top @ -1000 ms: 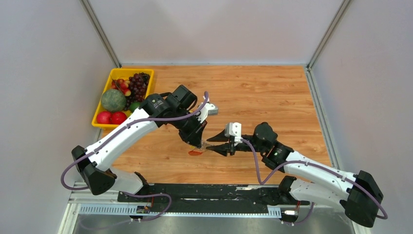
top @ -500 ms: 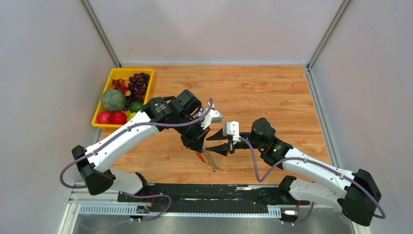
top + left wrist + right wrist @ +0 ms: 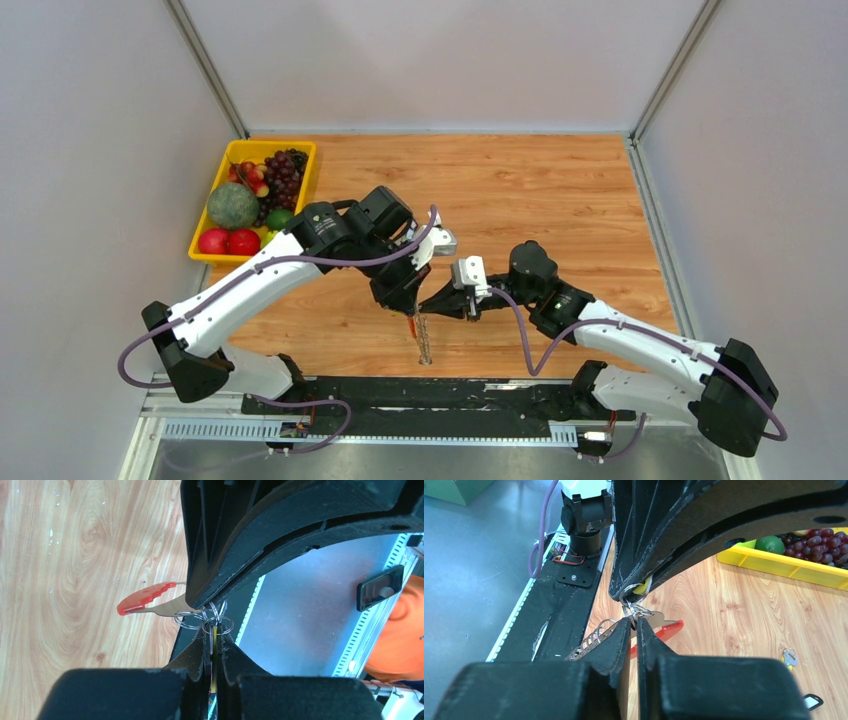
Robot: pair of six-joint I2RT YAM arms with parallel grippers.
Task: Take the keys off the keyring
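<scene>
My left gripper (image 3: 408, 303) is shut on a thin yellow tag (image 3: 215, 636) that carries small silver split rings (image 3: 218, 625), and it holds the bunch above the table's front edge. The red keyring (image 3: 142, 600) hangs off these rings; it also shows in the right wrist view (image 3: 670, 628). The keyring's grey metal strip dangles below, seen in the right wrist view (image 3: 594, 639) with a row of loops. My right gripper (image 3: 634, 625) meets the left one tip to tip (image 3: 432, 307), its jaws nearly together with a split ring between the tips.
A yellow tray (image 3: 303, 150) of fruit stands at the back left. A small key cluster (image 3: 789, 657) and a black fob (image 3: 811, 701) lie on the wood. The black base rail (image 3: 470, 395) runs along the near edge.
The bunch, stretched level between the two grippers a second ago, now hangs straight down from the left gripper. My right gripper stayed close by with its jaws open, then moved left up against the left gripper's tips.
</scene>
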